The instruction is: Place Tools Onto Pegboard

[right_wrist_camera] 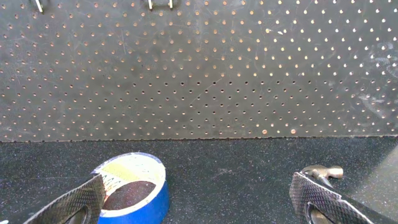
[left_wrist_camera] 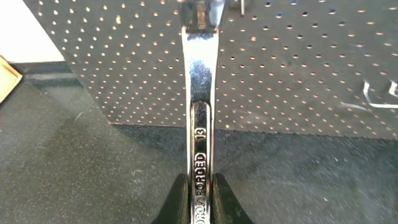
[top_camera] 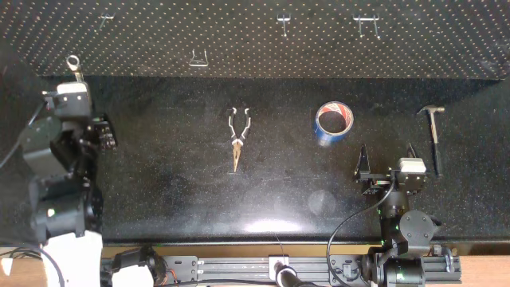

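Observation:
My left gripper [left_wrist_camera: 200, 202] is shut on a chrome wrench [left_wrist_camera: 200, 106], whose shaft points up toward the pegboard [left_wrist_camera: 298, 56]; from above the wrench's ring end [top_camera: 74, 64] shows at the far left, close to the board. My right gripper [right_wrist_camera: 199, 202] stands open well above the table, with a roll of blue tape [right_wrist_camera: 134, 186] by one finger and a hammer head [right_wrist_camera: 321, 172] by the other. From above, the tape [top_camera: 333, 121], the hammer [top_camera: 433, 131] and needle-nose pliers [top_camera: 239, 135] lie on the black table, and the right gripper [top_camera: 388, 163] is near the front.
Metal hooks stick out of the pegboard: a wire bracket [top_camera: 198, 58], a single hook [top_camera: 284, 24], a double hook [top_camera: 366, 25] and one at the far left [top_camera: 105, 20]. The black table [top_camera: 159, 159] is bare between the pliers and the left arm.

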Controlling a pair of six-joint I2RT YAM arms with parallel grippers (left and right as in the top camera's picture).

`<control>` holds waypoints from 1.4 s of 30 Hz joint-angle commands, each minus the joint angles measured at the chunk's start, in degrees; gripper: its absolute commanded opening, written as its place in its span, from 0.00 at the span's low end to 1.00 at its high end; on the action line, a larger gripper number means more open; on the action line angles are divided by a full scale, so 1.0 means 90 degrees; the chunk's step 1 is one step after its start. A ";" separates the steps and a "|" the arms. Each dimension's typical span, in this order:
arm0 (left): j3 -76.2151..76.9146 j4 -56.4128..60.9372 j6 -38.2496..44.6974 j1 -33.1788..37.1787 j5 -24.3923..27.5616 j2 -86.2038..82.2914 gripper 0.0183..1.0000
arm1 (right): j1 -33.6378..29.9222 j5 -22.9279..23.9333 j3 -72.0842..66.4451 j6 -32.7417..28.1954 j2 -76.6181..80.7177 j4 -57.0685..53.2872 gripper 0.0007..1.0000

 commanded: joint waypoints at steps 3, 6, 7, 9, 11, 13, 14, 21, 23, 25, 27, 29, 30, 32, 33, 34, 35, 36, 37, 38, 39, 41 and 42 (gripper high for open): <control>-0.0041 0.1287 -0.0291 0.0002 -0.0039 0.1348 0.01 | -0.0024 0.0010 -0.0032 0.0005 -0.0034 -0.0015 0.98; -0.0041 0.1418 -0.0294 0.0002 0.0083 0.1479 0.01 | -0.0024 0.0010 -0.0032 0.0005 -0.0034 -0.0015 0.98; -0.0041 0.1430 -0.0308 -0.0044 0.0080 0.1486 0.01 | -0.0024 0.0010 -0.0032 0.0005 -0.0032 -0.0015 0.98; -0.0044 0.1450 -0.0306 -0.0328 0.0075 0.1484 0.01 | -0.0024 0.0010 -0.0032 0.0005 -0.0032 -0.0015 0.98; -0.0109 0.1462 -0.0306 -0.0406 -0.0172 0.1355 0.01 | -0.0024 0.0010 -0.0032 0.0005 -0.0032 -0.0015 0.98; -0.0432 0.1717 -0.0306 -0.0408 -0.0284 0.1052 0.01 | -0.0024 0.0010 -0.0032 0.0005 -0.0032 -0.0015 0.98; -0.0899 0.2195 -0.0308 -0.0406 -0.0287 0.0714 0.01 | -0.0024 0.0010 -0.0032 0.0005 -0.0034 -0.0015 0.98; -0.1115 0.2686 -0.0308 -0.0413 -0.0170 0.0767 0.01 | -0.0024 0.0010 -0.0032 0.0005 -0.0032 -0.0015 0.98; -0.1112 0.3045 -0.0308 -0.0401 -0.0216 0.1141 0.01 | -0.0024 0.0010 -0.0032 0.0005 -0.0032 -0.0015 0.98; -0.1112 0.3415 -0.0308 -0.0401 -0.0216 0.1379 0.01 | -0.0024 0.0010 -0.0032 0.0005 -0.0032 -0.0015 0.98; -0.1112 0.3684 -0.0308 -0.0401 -0.0214 0.1511 0.01 | -0.0024 0.0010 -0.0032 0.0005 -0.0032 -0.0015 0.98; -0.1112 0.3959 -0.0308 -0.0401 -0.0214 0.1698 0.01 | -0.0024 0.0010 -0.0032 0.0005 -0.0032 -0.0015 0.98; -0.1112 0.4046 -0.0308 -0.0401 -0.0216 0.1758 0.01 | -0.0024 0.0010 -0.0032 0.0005 -0.0032 -0.0015 0.98; -0.1107 0.4099 -0.0308 -0.0401 -0.0214 0.1889 0.01 | -0.0024 0.0010 -0.0032 0.0005 -0.0032 -0.0015 0.97; -0.1107 0.4226 -0.0308 -0.0401 -0.0216 0.1967 0.01 | -0.0024 0.0010 -0.0032 0.0005 -0.0032 -0.0015 0.98; -0.1107 0.4340 -0.0308 -0.0401 -0.0216 0.2025 0.01 | -0.0024 0.0010 -0.0032 0.0005 -0.0032 -0.0015 0.98; -0.1107 0.4452 -0.0311 -0.0401 -0.0214 0.2086 0.01 | -0.0024 0.0010 -0.0032 0.0005 -0.0032 -0.0015 0.98; -0.1107 0.4503 -0.0311 -0.0401 -0.0214 0.2144 0.01 | -0.0024 0.0010 -0.0032 0.0005 -0.0032 -0.0015 0.98; -0.1107 0.4549 -0.0311 -0.0401 -0.0214 0.2227 0.01 | -0.0024 0.0010 -0.0032 0.0005 -0.0032 -0.0015 0.98; -0.1107 0.4600 -0.0311 -0.0401 -0.0214 0.2261 0.01 | -0.0024 0.0010 -0.0032 0.0005 -0.0032 -0.0015 0.98; -0.1107 0.4677 -0.0313 -0.0401 -0.0209 0.2302 0.01 | -0.0024 0.0010 -0.0032 0.0005 -0.0032 -0.0015 0.98; -0.1107 0.4847 -0.0313 -0.0401 -0.0211 0.2397 0.01 | -0.0024 0.0010 -0.0032 0.0005 -0.0032 -0.0015 0.97; -0.1107 0.4911 -0.0313 -0.0403 -0.0206 0.2453 0.01 | -0.0024 0.0010 -0.0032 0.0005 -0.0032 -0.0015 0.98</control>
